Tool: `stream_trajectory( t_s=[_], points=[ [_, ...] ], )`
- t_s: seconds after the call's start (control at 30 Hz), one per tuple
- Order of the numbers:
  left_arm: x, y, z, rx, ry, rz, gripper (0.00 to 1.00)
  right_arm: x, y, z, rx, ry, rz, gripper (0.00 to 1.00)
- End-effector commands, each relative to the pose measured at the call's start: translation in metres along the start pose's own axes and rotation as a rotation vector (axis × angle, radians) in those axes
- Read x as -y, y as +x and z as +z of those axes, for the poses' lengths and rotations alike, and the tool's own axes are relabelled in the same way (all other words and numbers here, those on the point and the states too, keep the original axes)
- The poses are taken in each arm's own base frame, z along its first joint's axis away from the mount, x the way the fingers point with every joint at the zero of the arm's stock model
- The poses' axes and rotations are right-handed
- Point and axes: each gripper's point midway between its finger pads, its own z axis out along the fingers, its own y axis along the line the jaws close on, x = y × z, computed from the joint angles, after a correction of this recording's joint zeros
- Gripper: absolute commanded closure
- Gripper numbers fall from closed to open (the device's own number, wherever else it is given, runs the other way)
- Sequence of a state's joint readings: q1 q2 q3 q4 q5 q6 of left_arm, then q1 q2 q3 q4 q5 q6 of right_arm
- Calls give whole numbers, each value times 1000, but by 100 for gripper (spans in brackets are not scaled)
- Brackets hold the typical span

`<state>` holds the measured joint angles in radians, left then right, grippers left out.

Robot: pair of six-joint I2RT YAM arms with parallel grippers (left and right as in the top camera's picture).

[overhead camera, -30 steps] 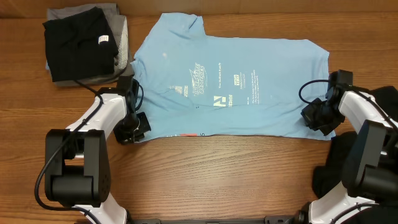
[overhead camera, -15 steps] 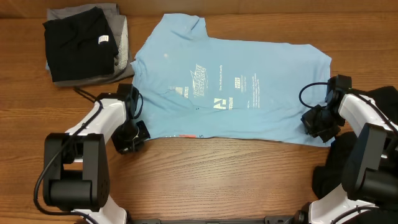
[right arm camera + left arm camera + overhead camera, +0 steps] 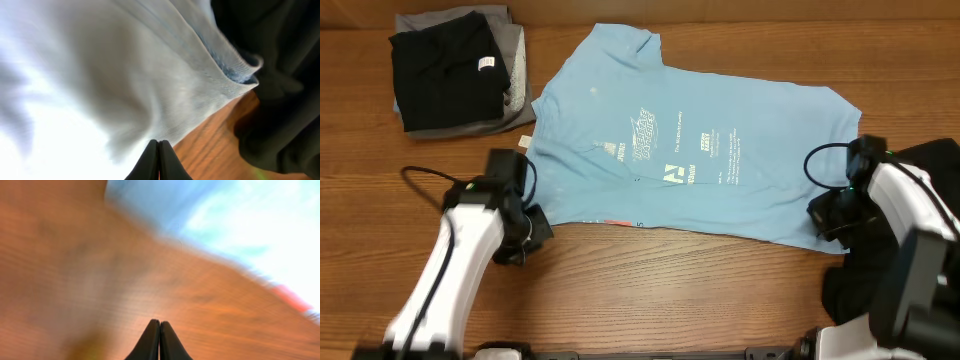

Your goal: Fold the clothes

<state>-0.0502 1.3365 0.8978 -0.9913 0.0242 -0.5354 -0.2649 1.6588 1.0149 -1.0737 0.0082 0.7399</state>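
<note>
Light-blue T-shirt flat on wooden table, black garment folded nearby

The light-blue T-shirt lies spread out, slightly askew; black and grey garments sit stacked upper left.

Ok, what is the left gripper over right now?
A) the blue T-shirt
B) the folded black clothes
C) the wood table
C: in the left wrist view the shut left gripper sits over the wood table, and the T-shirt lies ahead of it, not under it.
</note>
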Motion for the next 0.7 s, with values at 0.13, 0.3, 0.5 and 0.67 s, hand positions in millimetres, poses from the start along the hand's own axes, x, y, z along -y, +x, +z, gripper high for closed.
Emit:
stream_trajectory(
  t_s=[0.13, 0.3, 0.5, 0.67],
  points=[
    [39, -58, -14, 253, 155, 144, 89, -8, -10, -28, 104, -91, -9, 96],
    [61, -82, 14, 271, 200, 217, 94, -9, -10, -28, 104, -91, -9, 96],
    [73, -79, 61, 170, 235, 272, 95, -9, -10, -28, 105, -92, -9, 96],
    [66, -76, 92, 120, 185, 269, 96, -14, -10, -28, 98, -117, -17, 96]
  ],
)
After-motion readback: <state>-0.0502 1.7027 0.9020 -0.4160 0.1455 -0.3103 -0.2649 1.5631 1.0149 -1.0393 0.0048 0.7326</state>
